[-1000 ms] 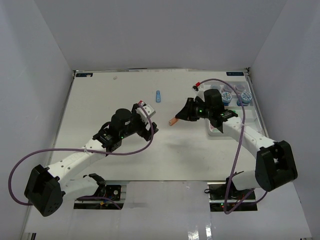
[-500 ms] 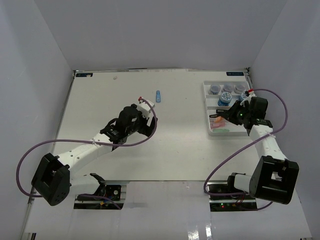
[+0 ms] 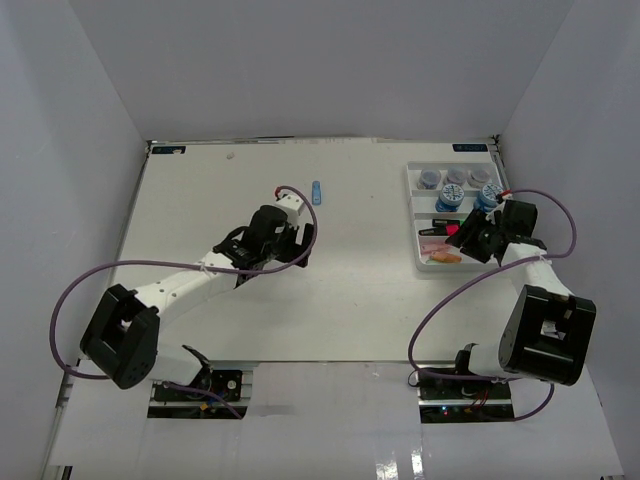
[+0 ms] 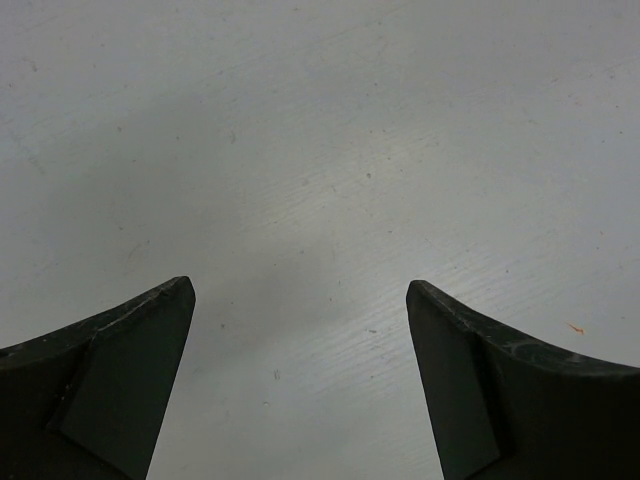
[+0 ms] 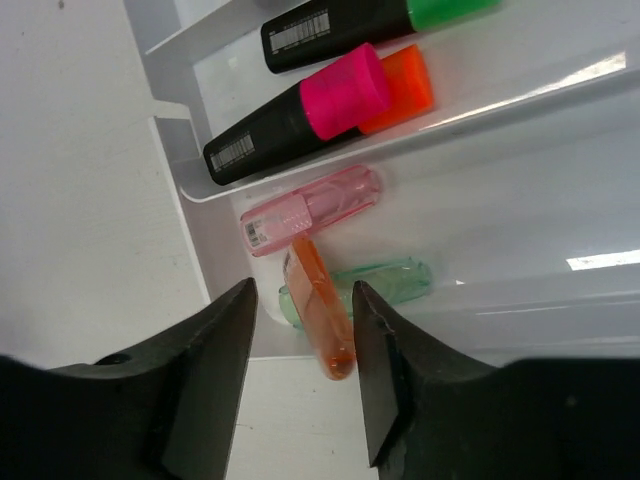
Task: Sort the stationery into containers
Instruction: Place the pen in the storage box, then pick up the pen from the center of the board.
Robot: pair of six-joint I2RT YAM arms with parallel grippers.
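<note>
The white tray stands at the back right, and my right gripper hovers over its near-left corner. In the right wrist view the right gripper is open. A pastel orange highlighter lies loose between its fingers, across a pastel green one and beside a pastel pink one. One section further hold black highlighters with pink, orange and green caps. Several jars fill the far section. A blue highlighter lies on the table. My left gripper is open over bare table, short of it.
White walls enclose the table on three sides. The tray's left rim lies to the left of my right fingers. Purple cables loop beside both arms. A small dark tag sits at the table's back left corner.
My right arm carried the orange highlighter from mid-table to the tray and opened, leaving it in the near section. My left arm came down lower over the table.
</note>
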